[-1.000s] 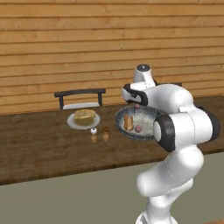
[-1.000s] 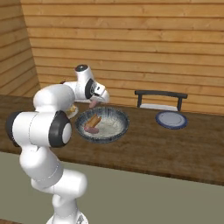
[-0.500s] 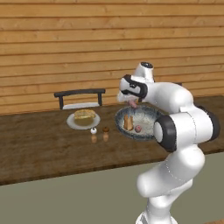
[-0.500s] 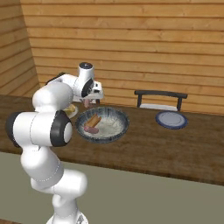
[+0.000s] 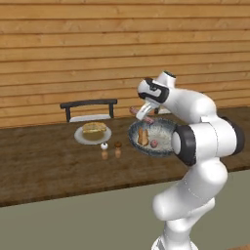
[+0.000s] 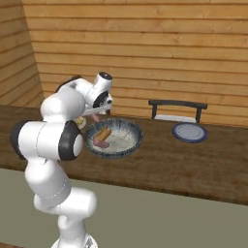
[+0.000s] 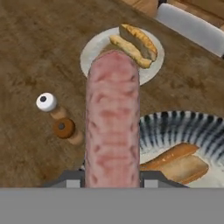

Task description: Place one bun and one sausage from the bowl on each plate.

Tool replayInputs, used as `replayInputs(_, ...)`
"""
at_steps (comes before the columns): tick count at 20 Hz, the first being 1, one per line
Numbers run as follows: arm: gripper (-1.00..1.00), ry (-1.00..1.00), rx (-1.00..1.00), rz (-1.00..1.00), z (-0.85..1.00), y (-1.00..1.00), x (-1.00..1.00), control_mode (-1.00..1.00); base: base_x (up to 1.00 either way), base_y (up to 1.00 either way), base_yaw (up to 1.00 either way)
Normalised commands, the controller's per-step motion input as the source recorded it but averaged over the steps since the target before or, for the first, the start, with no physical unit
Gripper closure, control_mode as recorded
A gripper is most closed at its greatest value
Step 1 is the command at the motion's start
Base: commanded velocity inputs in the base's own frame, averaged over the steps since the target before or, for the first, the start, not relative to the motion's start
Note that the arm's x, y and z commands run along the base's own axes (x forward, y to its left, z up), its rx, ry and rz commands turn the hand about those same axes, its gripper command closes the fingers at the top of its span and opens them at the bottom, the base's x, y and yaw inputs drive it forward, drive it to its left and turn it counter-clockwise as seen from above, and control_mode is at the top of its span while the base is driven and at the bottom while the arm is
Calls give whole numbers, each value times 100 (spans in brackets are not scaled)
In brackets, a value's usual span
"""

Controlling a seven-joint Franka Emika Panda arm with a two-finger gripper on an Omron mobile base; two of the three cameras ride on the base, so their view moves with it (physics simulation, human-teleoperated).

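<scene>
claw [image 5: 145, 117] gripping sausage [image 7: 113, 118], above bowl [image 7: 175, 124] rim

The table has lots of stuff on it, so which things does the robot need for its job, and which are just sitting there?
Needed: bowl, sausage in gripper, bun in bowl, white plate with bun, blue plate.
Just sitting: two shakers, dark chair.

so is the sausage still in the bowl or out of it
Out. The sausage is held in the gripper, lifted above the bowl rim, toward the pale plate carrying a bun.
</scene>
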Motion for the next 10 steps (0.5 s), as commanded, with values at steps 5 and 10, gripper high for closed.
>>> replayInputs(5, 100, 9, -3, -5, -2, 12, 21, -100, 0, 0, 0)
replayInputs(10, 100, 1, -20, 22, 0, 71, 70, -100, 0, 0, 0)
